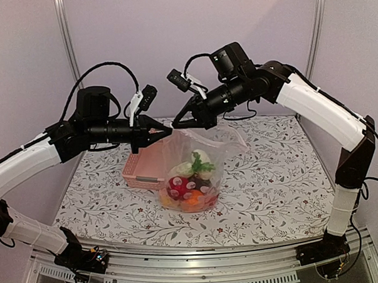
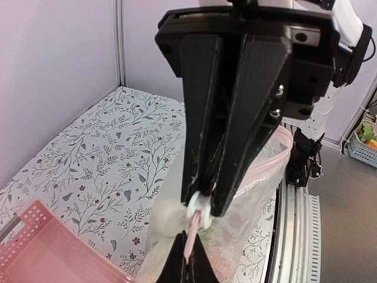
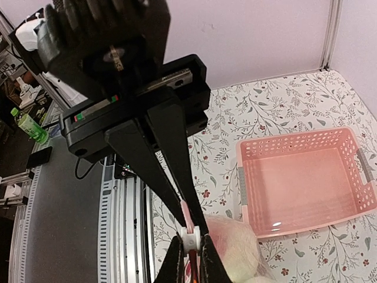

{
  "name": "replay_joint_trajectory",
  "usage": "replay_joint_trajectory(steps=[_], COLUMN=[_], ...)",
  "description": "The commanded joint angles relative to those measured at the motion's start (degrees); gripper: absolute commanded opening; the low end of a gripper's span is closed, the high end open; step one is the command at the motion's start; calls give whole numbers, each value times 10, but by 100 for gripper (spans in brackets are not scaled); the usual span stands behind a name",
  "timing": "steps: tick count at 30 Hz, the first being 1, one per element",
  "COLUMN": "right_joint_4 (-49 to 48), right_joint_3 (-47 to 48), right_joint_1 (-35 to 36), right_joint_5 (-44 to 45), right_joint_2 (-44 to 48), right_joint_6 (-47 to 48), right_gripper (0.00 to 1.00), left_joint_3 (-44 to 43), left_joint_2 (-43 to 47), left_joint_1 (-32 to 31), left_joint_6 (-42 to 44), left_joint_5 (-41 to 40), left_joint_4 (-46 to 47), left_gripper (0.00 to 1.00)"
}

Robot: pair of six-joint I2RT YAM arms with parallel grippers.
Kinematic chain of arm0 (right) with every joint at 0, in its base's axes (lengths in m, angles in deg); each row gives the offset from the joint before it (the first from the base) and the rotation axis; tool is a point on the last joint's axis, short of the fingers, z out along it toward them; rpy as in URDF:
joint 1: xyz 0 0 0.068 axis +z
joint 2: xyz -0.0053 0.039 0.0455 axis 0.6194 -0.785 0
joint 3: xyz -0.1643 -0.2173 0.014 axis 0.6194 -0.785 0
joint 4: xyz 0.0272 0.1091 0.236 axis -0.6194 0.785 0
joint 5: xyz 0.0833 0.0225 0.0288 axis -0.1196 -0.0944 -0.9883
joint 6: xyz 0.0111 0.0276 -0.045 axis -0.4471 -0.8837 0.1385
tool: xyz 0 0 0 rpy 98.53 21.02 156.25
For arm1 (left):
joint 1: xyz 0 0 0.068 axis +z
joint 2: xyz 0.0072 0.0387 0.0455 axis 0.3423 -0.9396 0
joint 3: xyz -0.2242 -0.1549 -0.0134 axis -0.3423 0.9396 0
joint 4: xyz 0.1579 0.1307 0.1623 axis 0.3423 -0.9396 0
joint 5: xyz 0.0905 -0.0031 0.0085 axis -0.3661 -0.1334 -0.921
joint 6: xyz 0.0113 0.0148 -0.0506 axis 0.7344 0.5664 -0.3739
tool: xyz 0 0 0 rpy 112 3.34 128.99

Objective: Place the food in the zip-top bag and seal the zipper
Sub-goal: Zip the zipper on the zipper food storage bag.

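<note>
Zip-top bag (image 1: 205, 154) is pinched by left claw (image 1: 166, 135) and right claw (image 1: 176, 124).

site: robot lab test cell, not a home
walls: plain lilac panels (image 1: 141, 43) and metal posts (image 1: 67, 34) behind left gripper (image 1: 168, 133) and right gripper (image 1: 176, 124)
bench: floral-cloth table (image 1: 272, 175) below both
mount: aluminium rail (image 1: 201, 266) at near edge, arm base (image 1: 319, 252) clamped on
surroundings: grey floor (image 3: 59, 206), green bottle (image 3: 26, 125) past the rail, well apart from both grippers
</note>
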Motion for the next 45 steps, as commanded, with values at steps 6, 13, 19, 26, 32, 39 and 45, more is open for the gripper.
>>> replay_joint_trajectory(steps=[6, 13, 19, 26, 32, 39, 45], right_joint_4=[59, 69, 75, 83, 92, 101, 101], right_joint_3=[-80, -130, -175, -218, -250, -273, -276], right_joint_1=[-58, -75, -97, -107, -109, -112, -112], right_joint_5=[54, 78, 89, 103, 118, 126, 121], right_joint_2=[94, 132, 169, 209, 237, 264, 272], right_joint_6=[1, 1, -2, -2, -4, -6, -6], right_gripper=[2, 2, 2, 4, 5, 7, 10], left_joint_3=[49, 74, 88, 92, 93, 103, 110], left_joint_2=[59, 93, 109, 111, 111, 110, 108], left_joint_1=[56, 92, 115, 124, 129, 133, 134], left_joint_6=[-4, -4, -3, -4, -3, -4, -4], left_joint_5=[-22, -33, -43, -48, -53, -58, -42], left_joint_4=[0, -10, -16, -17, -16, -10, 2], left_gripper=[0, 0, 0, 0, 0, 0, 0])
